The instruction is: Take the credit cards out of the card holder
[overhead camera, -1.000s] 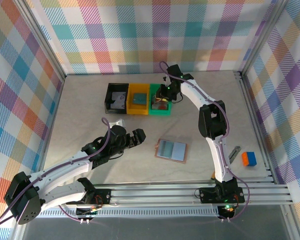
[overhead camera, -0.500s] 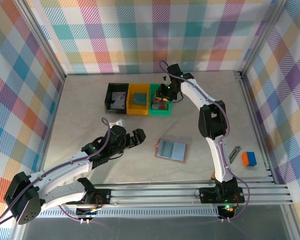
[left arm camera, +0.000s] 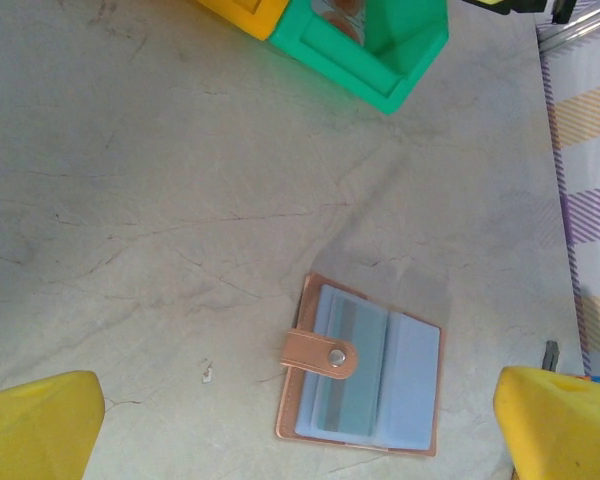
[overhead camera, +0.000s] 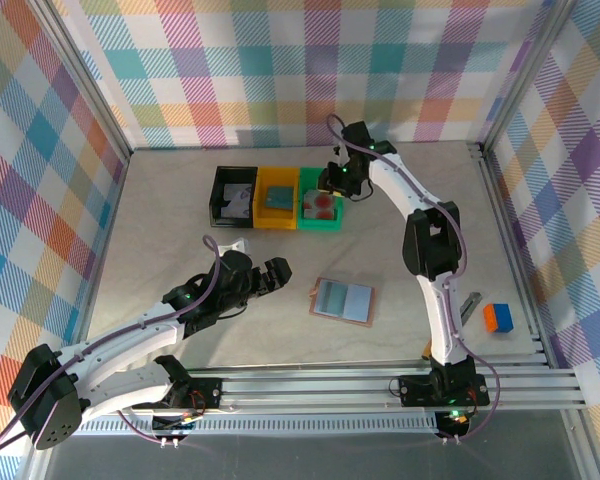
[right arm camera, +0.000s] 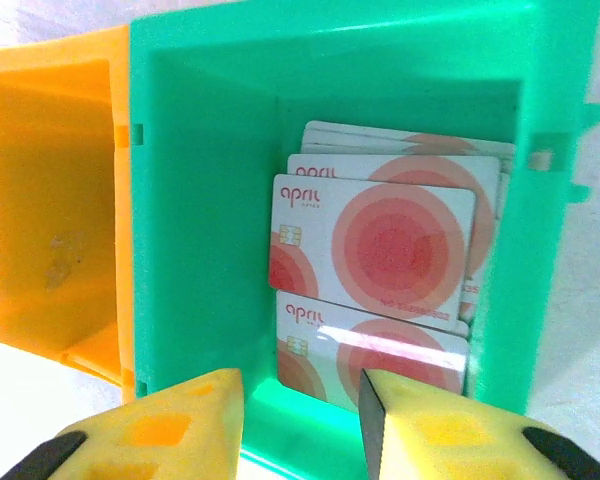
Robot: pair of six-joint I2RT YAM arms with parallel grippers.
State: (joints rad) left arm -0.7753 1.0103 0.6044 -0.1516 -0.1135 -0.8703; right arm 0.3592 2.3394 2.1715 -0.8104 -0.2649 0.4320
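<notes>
Three bins (overhead camera: 277,171) sit far. Your right gripper (right arm camera: 300,400) hangs over the green bin (right arm camera: 200,120), fingers apart and empty, credit cards (right arm camera: 380,250) stacked inside. Card holder (left arm camera: 365,375) lies open near centre. Left gripper (overhead camera: 278,274) is just left of it, fingers spread.

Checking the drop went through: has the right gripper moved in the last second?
Yes. The right gripper has drawn back from over the middle of the green bin to its far right corner, uncovering the cards inside.

cards (right arm camera: 380,245) pale, red spots | bin (right arm camera: 200,200) green | holder (left arm camera: 365,375) brown, blue-grey inside
</notes>
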